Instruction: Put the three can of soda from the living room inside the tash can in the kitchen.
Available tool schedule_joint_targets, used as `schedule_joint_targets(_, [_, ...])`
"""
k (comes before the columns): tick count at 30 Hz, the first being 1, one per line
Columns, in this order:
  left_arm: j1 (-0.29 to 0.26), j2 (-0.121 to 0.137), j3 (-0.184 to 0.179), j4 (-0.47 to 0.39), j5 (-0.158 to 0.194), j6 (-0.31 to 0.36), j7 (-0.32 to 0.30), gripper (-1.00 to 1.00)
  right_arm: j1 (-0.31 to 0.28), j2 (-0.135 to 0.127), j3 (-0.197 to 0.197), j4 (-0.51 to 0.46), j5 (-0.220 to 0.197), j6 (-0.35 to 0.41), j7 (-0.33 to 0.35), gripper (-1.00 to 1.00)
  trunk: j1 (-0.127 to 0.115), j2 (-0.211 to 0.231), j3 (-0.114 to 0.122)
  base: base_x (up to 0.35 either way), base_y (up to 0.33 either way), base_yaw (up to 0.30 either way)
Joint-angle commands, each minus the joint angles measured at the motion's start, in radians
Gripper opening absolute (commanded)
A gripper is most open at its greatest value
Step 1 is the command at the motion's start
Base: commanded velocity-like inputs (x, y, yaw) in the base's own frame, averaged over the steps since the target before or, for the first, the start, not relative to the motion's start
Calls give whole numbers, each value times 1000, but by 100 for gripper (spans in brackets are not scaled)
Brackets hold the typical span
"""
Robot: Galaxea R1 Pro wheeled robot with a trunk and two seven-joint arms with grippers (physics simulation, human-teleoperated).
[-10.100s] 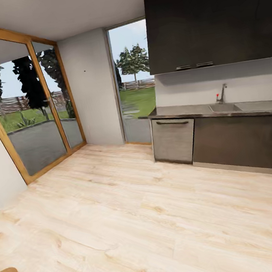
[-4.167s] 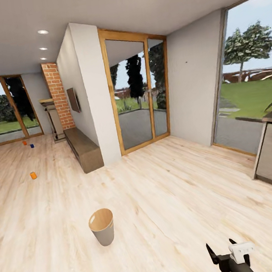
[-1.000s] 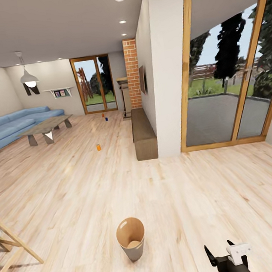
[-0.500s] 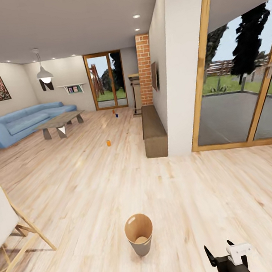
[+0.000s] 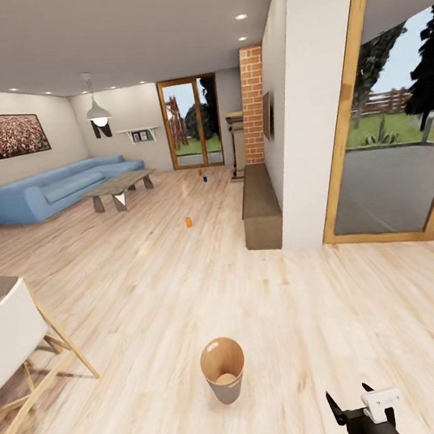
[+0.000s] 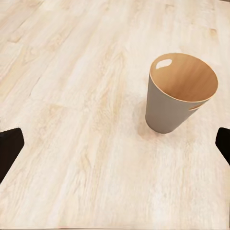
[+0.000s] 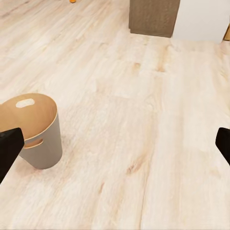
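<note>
The tash can (image 5: 226, 389) stands upright on the pale wood floor just ahead of me, grey outside and brown inside, with nothing in it. One orange can of soda (image 5: 189, 222) stands on the floor farther off. Another orange can of soda (image 5: 200, 172) and a dark blue can of soda (image 5: 205, 178) sit far back near the brick chimney. My left gripper (image 6: 115, 148) is open, with the tash can (image 6: 165, 110) ahead of it. My right gripper (image 7: 115, 143) is open too, the tash can (image 7: 45, 151) off to one side. The right gripper (image 5: 349, 395) shows at the head view's bottom edge.
A low brown bench (image 5: 260, 207) runs along the white wall by the brick chimney (image 5: 253, 101). A blue sofa (image 5: 54, 188) and a coffee table (image 5: 119, 186) stand at the far left. A white chair (image 5: 14, 342) on wooden legs is near left. Glass doors (image 5: 397, 171) are at right.
The whole view has swung left: sofa, bench and cans slid rightward in the picture and the white chair came further in. Both grippers stay open and empty.
</note>
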Motion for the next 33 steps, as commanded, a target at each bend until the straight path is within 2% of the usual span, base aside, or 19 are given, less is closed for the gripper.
schedule_joint_targets(1, [0, 0, 1, 1, 0, 0, 0, 100, 0, 0, 0, 0, 0, 0, 1, 100, 0, 0, 0, 0, -280, 229])
schedule_joint_targets(11, [0, 0, 7, -1, 1, 0, 0, 100, 0, 1, 0, 0, -1, 0, 1, 100, 0, 0, -4, 0, -264, 232])
schedule_joint_targets(33, [0, 0, 7, 1, 0, 0, 0, 100, 0, 2, 0, 0, -2, 0, 2, 100, 0, 0, -5, 0, -195, 242])
